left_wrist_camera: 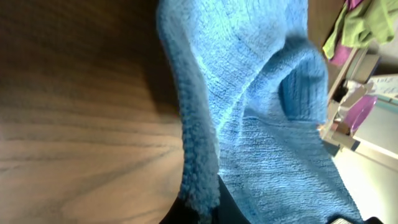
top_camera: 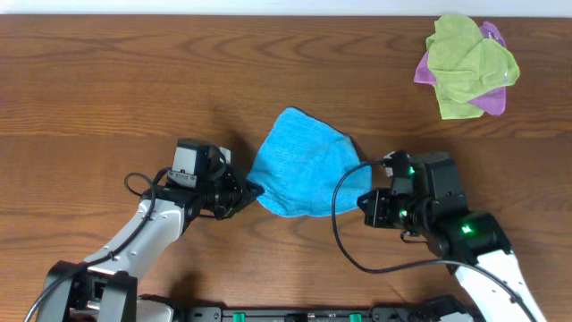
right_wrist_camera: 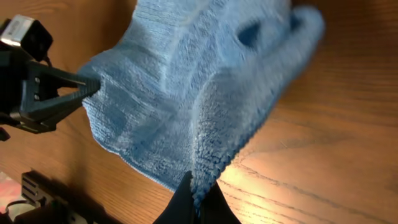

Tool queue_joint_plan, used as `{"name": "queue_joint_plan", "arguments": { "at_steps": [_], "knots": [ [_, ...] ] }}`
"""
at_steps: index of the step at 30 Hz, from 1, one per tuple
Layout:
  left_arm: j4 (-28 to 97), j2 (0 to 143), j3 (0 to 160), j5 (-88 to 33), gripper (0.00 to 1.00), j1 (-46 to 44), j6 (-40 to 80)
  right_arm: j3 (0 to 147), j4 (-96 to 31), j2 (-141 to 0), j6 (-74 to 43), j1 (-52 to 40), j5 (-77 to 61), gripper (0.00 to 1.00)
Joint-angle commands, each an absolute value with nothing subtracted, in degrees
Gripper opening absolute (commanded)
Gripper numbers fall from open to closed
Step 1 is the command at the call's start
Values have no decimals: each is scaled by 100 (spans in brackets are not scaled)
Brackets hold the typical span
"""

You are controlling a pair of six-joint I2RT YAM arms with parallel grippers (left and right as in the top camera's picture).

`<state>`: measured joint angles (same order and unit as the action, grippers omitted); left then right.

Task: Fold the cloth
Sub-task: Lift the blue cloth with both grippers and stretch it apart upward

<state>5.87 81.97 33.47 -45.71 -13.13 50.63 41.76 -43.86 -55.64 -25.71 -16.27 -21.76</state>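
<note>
The sky-blue cloth (top_camera: 304, 165) lies bunched and partly lifted in the middle of the wooden table. My left gripper (top_camera: 251, 191) is shut on its left corner; in the left wrist view the cloth (left_wrist_camera: 261, 124) rises from my jaws (left_wrist_camera: 205, 208). My right gripper (top_camera: 365, 199) is shut on its right corner; in the right wrist view the fluffy edge of the cloth (right_wrist_camera: 205, 93) is pinched between the black fingers (right_wrist_camera: 198, 202). The left gripper's fingers (right_wrist_camera: 74, 90) also show there, holding the left corner. The white tag is not visible.
A lime-green cloth (top_camera: 469, 63) lies on a purple-pink cloth (top_camera: 493, 100) at the table's far right corner. Bare wood table (top_camera: 107, 89) surrounds the blue cloth. Black cables trail from both arms near the front edge.
</note>
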Motion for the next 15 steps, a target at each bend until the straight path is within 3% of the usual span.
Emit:
{"name": "queue_joint_plan", "arguments": {
  "at_steps": [1, 15],
  "knots": [
    [683, 8167, 3461, -4877, 6, -1278, 4812, 4217, -4473, -5369, -2613, -1651, -2099, 1],
    [2366, 6274, 3468, -4606, 6, -1278, 4523, 5096, -5033, -5074, -2615, -1653, -1953, 1]
  ]
}}
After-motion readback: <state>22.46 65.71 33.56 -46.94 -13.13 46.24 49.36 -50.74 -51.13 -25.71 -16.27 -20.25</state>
